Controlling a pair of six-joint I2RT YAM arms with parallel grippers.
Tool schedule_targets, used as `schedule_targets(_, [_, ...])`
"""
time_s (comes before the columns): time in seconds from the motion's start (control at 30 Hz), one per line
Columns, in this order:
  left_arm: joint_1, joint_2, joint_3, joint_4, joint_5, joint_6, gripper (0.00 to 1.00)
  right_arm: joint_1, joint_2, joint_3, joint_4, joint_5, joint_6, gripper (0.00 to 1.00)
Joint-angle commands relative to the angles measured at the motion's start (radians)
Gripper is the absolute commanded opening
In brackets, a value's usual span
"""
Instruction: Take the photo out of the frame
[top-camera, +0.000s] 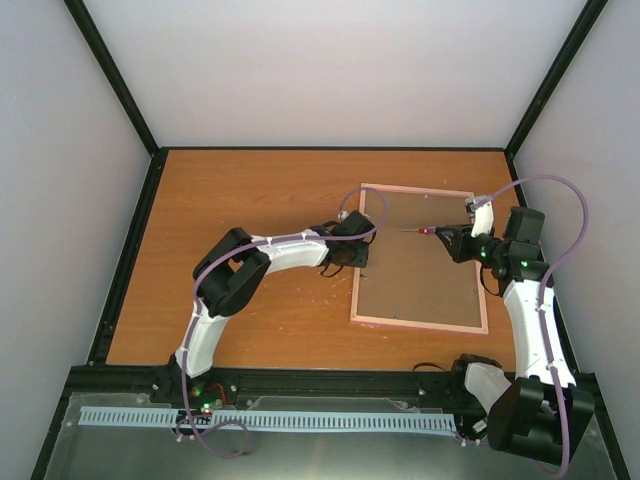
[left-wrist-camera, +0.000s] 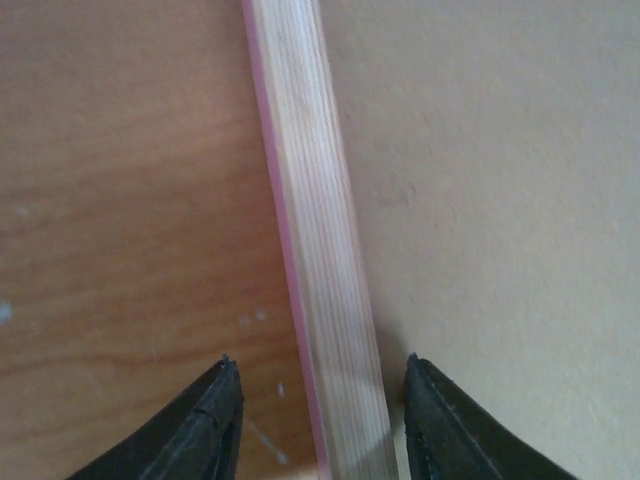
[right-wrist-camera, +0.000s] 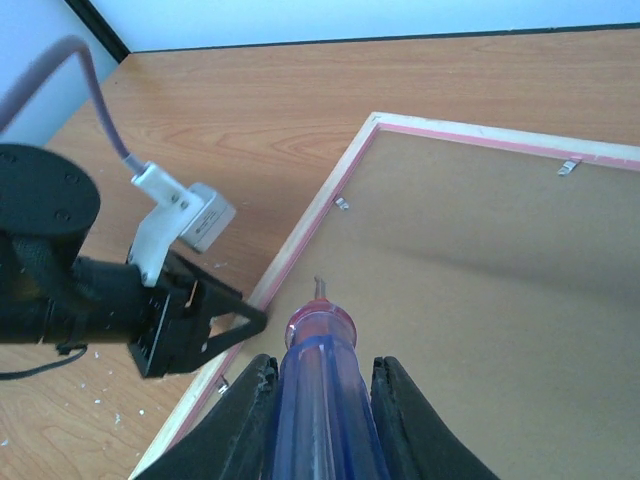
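Your left fingers (left-wrist-camera: 205, 430) are standing apart astride the left rail of the frame (top-camera: 420, 322), lying face down on the table (top-camera: 250, 190). Your right fingers (right-wrist-camera: 405, 420) are clamping the screwdriver (right-wrist-camera: 318, 400) above its backing panel (right-wrist-camera: 480, 300). That panel is not yet off, and the photo, presumably beneath, is not showing.

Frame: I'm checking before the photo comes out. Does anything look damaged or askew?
No damage shows. The frame lies back-up, slightly skewed on the table; pale flecks lie beside its left rail.
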Motion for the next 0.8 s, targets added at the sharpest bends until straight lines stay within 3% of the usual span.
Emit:
schedule_targets(0.0, [0.039, 0.057, 0.103, -0.075, -0.029, 0.01, 0.43, -0.005, -0.003, -0.005, 0.016, -0.039, -0.003, 0.03])
schedule_targets(0.17, [0.064, 0.096, 0.135, -0.079, 0.016, 0.032, 0.35, -0.004, -0.004, -0.004, 0.014, -0.044, -0.005, 0.03])
schedule_targets(0.3, [0.076, 0.102, 0.114, -0.065, 0.054, 0.038, 0.33, -0.004, 0.0, -0.003, 0.012, -0.052, -0.009, 0.03])
schedule_targets(0.43, [0.08, 0.101, 0.101, -0.092, 0.033, 0.043, 0.22, -0.004, 0.005, 0.001, 0.008, -0.056, -0.014, 0.03])
schedule_targets(0.77, [0.14, -0.09, -0.194, -0.026, -0.018, 0.063, 0.07, -0.004, 0.013, 0.008, -0.012, -0.094, -0.047, 0.03])
